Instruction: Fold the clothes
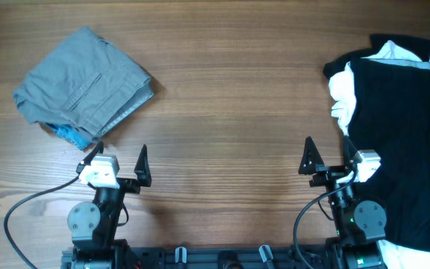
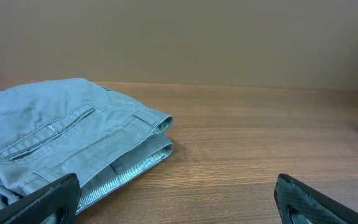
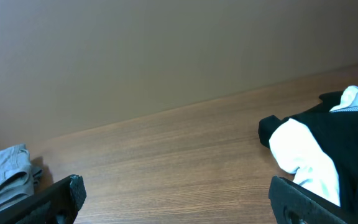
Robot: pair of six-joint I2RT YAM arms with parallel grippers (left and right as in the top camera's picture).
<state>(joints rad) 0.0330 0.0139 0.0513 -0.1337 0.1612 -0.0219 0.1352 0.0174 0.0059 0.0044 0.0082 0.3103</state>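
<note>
The trousers are grey and already folded into a compact, roughly square bundle at the far left of the wooden counter, with a welt pocket on top and the layered, stitched edges stacked along the side that faces the middle. A bit of blue cloth pokes out from under their near corner. On the far right lies the black top, spread loose and unfolded, finely ribbed, reaching from the far edge down to the near edge of the counter; white cloth bulges out along its left side and shows again at the collar. The left pincer sits near the front edge with its fingers spread wide and nothing between them; the trousers lie ahead of it and to its left, and the blue corner is just beside its left fingertip, though I cannot tell whether they touch. The right pincer is likewise spread wide and holds nothing; the black top lies directly to its right, its left edge meeting the right finger in the overhead view. The two garments are well apart, with bare wood between them.
</note>
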